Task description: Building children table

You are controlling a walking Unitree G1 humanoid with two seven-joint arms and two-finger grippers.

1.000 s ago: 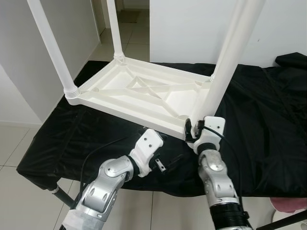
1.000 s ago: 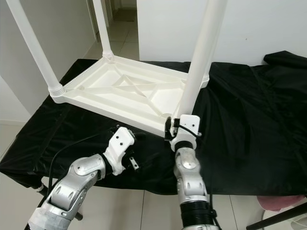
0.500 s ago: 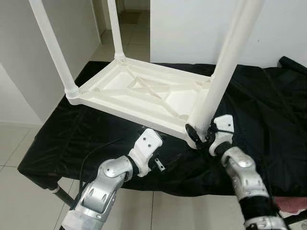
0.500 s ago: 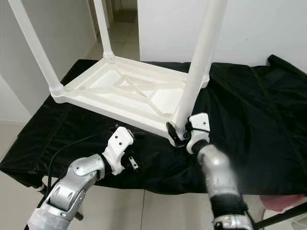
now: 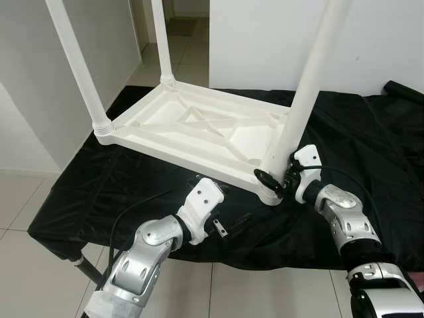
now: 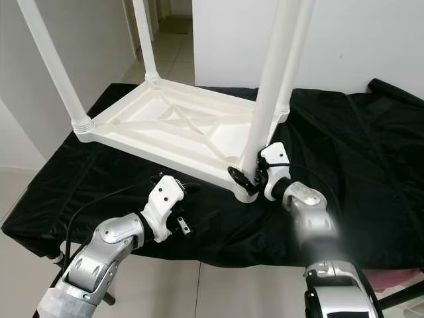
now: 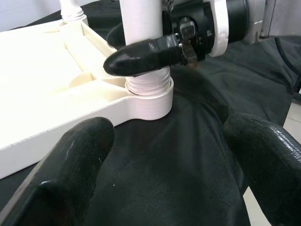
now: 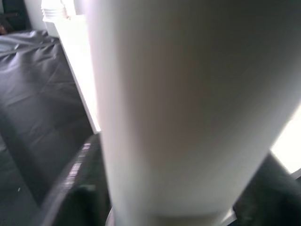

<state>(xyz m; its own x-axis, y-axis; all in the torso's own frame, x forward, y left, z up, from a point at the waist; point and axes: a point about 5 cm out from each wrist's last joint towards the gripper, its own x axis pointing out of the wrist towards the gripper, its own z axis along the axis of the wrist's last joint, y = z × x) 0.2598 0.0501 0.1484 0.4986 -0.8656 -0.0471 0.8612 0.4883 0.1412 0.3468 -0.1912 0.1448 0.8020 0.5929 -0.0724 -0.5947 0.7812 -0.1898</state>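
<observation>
The white children table [image 5: 199, 129] lies upside-down on a black cloth [image 5: 371, 152], legs pointing up. The right gripper [image 5: 273, 180] is clenched around the near-right leg [image 5: 301, 106], just above its socket at the table corner. The left gripper [image 7: 164, 155] is released w/ fingers [image 7: 70, 174] spread, over the cloth just in front of that corner, touching nothing.

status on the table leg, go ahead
Right gripper clamped round near leg at its socket. Left gripper open, off the table, over black cloth. Nothing blocking.
</observation>
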